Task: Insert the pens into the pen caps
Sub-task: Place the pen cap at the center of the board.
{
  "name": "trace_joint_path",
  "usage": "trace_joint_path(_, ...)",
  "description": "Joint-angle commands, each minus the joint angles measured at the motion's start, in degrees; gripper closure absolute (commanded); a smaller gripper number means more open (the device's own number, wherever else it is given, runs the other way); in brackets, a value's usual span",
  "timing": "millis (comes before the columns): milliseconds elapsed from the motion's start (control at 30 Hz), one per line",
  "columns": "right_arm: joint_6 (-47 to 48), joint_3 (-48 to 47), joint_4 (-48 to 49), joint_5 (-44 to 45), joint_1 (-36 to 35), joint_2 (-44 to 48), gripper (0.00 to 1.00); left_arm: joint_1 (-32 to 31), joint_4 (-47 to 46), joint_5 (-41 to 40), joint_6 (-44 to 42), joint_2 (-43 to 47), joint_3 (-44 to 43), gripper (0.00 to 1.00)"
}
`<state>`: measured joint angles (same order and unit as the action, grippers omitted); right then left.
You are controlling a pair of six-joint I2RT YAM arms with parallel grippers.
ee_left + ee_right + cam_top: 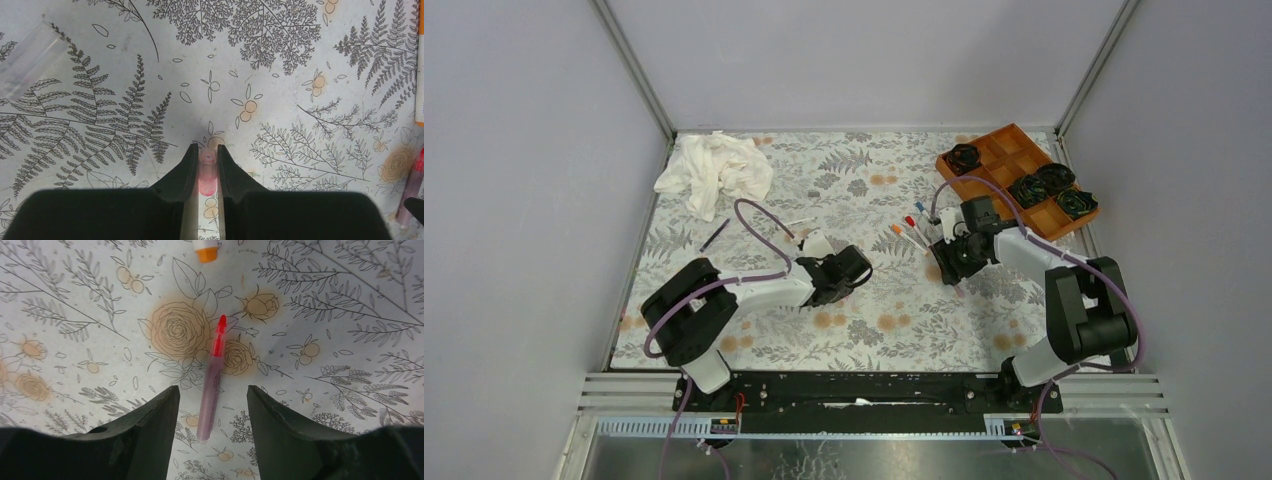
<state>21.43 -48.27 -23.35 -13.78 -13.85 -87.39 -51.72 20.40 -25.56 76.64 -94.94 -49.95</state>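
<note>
Red-tipped, with a clear purplish barrel, the pen (216, 365) lies flat on the floral tablecloth (350, 290) between the spread, empty jaws of the right gripper (212, 391); it looks light, stiff and prone to rolling, so mid-barrel seems the place to pinch. The left gripper (206, 149) is clamped on a small pink pen cap (206, 182), probably slick.

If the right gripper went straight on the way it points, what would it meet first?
Probably the red-tipped pen, lying on the tablecloth between the jaws of the open right gripper; depth is unclear.
</note>
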Motion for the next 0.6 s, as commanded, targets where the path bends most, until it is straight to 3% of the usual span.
trace_joint_path(0,0.8,-0.2,-2.0,2.0,-0.1,-3.3,0.41,0.3,3.8,-1.1,1.1,-1.5,-1.0,0.82)
trace_joint_path(300,1.3,-0.2,-3.3,3.2,-1.3,-6.3,0.63,0.6,4.8,-1.0,2.5,-0.9,-0.5,0.64)
trace_joint_path(567,1.8,0.1,-3.6,4.7,-2.4,-7.0,0.68,0.7,5.0,-1.5,3.7,3.2,0.3,0.62)
